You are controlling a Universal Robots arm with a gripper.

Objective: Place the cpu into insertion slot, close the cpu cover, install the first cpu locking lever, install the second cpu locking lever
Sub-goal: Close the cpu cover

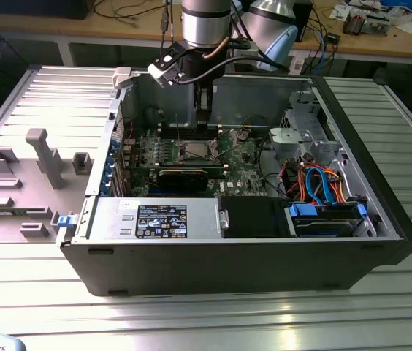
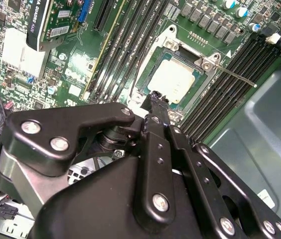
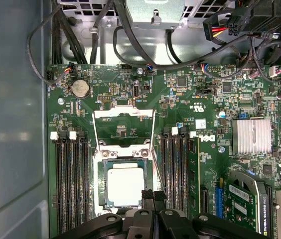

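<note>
Gripper: black two-fingered gripper (image 3: 154, 195), closest to the lens in both wrist views, its bolted linkages narrowing to two slim fingertips (image 3: 148, 197)
Gripper state: the fingertips are drawn together with barely a hairline between them; closed, with nothing held
Gripper position: the tips hang at one edge of the insertion slot (image 3: 102, 191), just beside the cpu; contact with the slot's rim cannot be told
Cpu: flat square chip with a pale silver-grey top (image 3: 125, 186), lying level inside the insertion slot, apart from the fingertips
Insertion slot: square socket with a silver metal rim, set between two banks of long black memory slots (image 3: 73, 184) on the green motherboard (image 3: 200, 107)
Cpu cover: thin silver frame (image 3: 124, 112), swung open away from the chip on the side of the slot opposite the gripper; green board shows through its cut-out centre
Locking lever: in the second wrist view a thin metal rod (image 2: 235, 75) reaches out from a corner of the slot across the memory slots, not latched down
Exterior view: the arm (image 1: 206, 22) reaches down into an open computer case (image 1: 235, 248) lying on a ribbed metal table (image 1: 191, 314), with the gripper low over the board
</note>
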